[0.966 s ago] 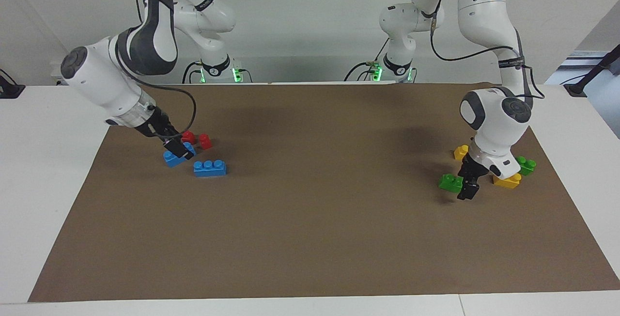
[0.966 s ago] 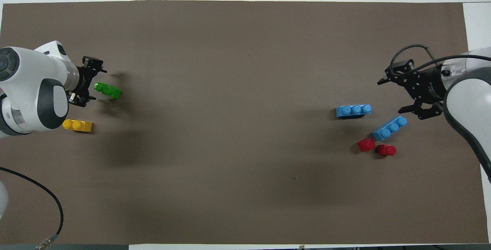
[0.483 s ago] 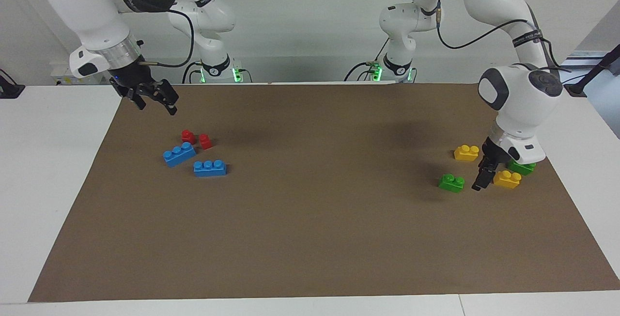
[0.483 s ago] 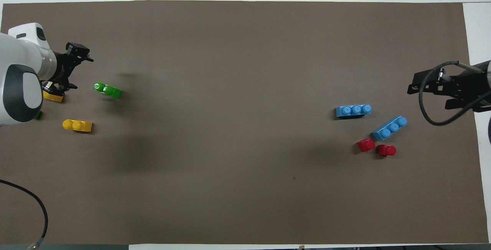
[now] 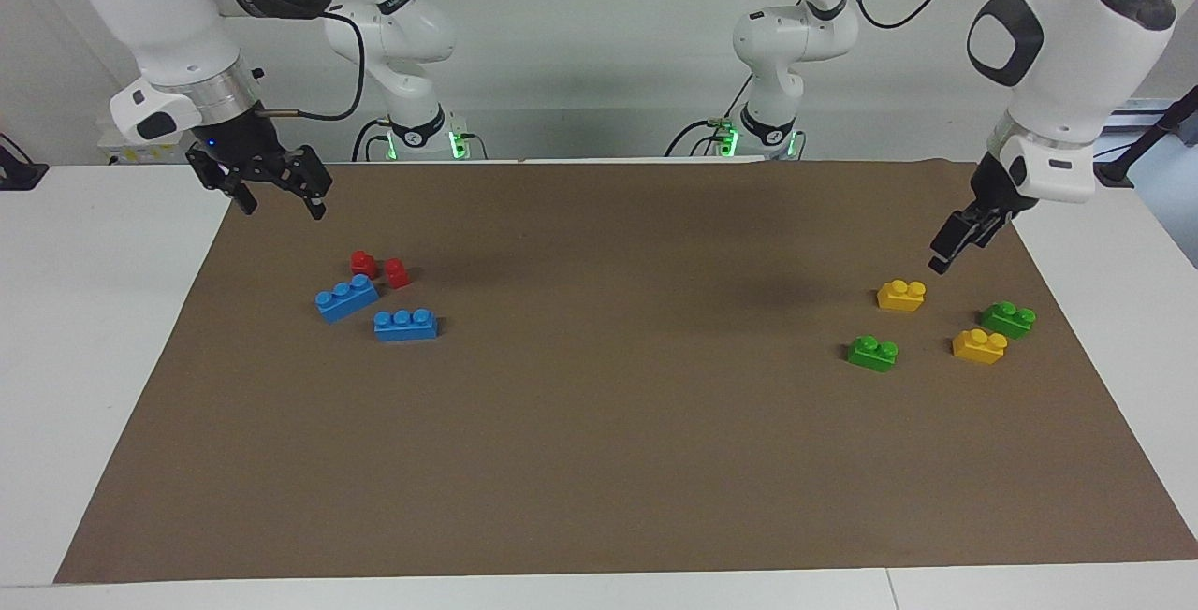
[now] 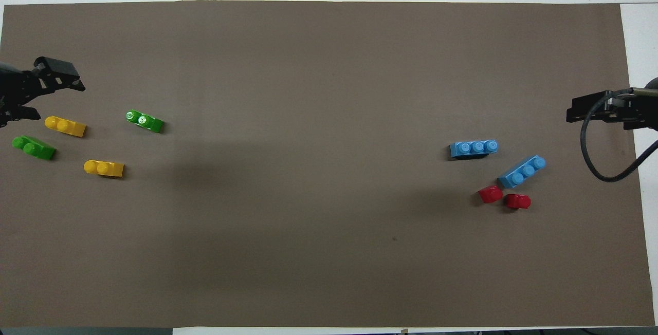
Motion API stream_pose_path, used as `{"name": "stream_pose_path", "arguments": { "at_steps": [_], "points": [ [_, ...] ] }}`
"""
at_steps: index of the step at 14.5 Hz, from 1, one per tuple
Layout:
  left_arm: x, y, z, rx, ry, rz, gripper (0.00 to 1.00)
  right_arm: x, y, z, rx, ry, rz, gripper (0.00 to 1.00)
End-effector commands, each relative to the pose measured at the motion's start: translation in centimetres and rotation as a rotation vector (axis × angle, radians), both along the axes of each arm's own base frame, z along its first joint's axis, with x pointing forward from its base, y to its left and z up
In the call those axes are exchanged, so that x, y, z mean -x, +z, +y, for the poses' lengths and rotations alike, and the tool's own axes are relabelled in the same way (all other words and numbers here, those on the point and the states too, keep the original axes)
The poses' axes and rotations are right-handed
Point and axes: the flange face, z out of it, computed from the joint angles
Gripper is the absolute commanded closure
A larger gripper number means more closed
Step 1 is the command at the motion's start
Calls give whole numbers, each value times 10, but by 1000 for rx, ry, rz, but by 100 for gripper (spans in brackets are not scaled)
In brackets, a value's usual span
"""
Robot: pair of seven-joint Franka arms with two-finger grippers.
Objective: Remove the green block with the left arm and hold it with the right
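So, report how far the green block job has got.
Looks done: all four bricks at the left arm's end lie apart on the mat, one green block separate from the other green block. In hand: nothing. The left claw is raised over the mat near them; the right claw, open, is empty. Left: nothing visible.

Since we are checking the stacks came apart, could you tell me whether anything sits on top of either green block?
Nothing does. Each green block lies alone on the brown mat, studs bare and uncovered. Both grippers are raised clear, so neither hides them.

Two-stud bricks (image 5: 901,296) at left arm's end; three-stud bricks (image 5: 405,324) at right arm's.
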Motion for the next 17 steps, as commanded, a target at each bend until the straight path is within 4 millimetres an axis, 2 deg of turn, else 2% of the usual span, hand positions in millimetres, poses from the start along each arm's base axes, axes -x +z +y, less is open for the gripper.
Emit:
{"name": "stream_pose_path", "arguments": {
  "at_steps": [1, 4, 7, 17],
  "points": [
    [35, 29, -3, -27, -185, 52, 0, -6, -2, -2, 20, 26, 32, 0],
    [60, 42, -9, -27, -265, 112, 0, -6, 5, -2, 21, 26, 32, 0],
    [71, 43, -17, -25, -351, 156, 0, -6, 5, 0, 19, 29, 35, 0],
    [70, 43, -18, -27, -368, 147, 0, -4, 0, 1, 17, 27, 52, 0]
  ]
}}
